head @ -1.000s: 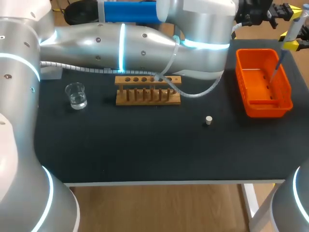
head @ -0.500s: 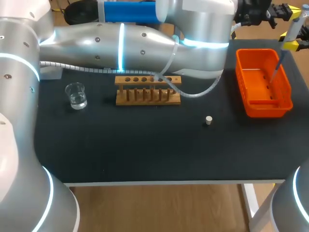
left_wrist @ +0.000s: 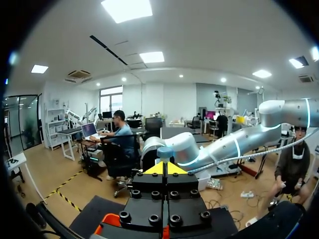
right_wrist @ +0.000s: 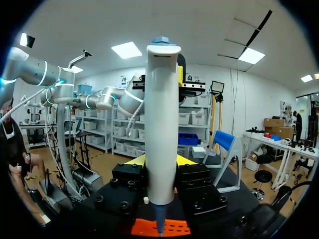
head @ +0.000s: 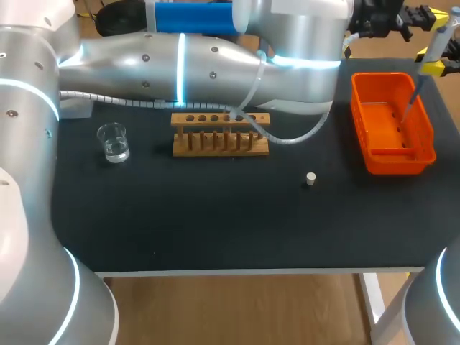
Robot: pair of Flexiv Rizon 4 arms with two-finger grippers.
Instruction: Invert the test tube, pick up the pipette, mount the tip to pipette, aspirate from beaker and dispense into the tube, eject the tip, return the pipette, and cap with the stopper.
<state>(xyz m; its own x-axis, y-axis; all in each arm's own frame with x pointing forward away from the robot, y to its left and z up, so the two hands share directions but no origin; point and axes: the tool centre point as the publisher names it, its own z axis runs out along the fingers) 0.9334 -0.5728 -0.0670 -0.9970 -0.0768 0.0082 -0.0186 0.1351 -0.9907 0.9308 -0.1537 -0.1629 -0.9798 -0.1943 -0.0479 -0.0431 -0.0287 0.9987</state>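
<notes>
Two silver arms with glowing rings

The left arm (head: 180,61) and right arm (head: 451,316) are smooth silver tubes ringed with pale-blue light and dotted with small screws (head: 146,60). A blue band (head: 190,18) sits at 12 o'clock in the head view, and a clear hose (head: 291,138) loops near the centre. The left gripper (left_wrist: 164,168) and right gripper (right_wrist: 160,160) are black, bolt-studded and yellow-tipped.

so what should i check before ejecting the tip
1. Pipette gripped: ok. The right gripper is shut on it, holding it upright.
2. Pipette's lower end over the orange basket: ok. In the head view it hangs above the basket's inside.
3. Left gripper placed at the pipette's top: cannot tell. It is close by, but contact does not show.
4. Stopper free for capping: ok. It stands alone on the mat, in front of the rack.
5. Tube standing in the rack: cannot tell. The left arm's cable crosses that spot.
</notes>
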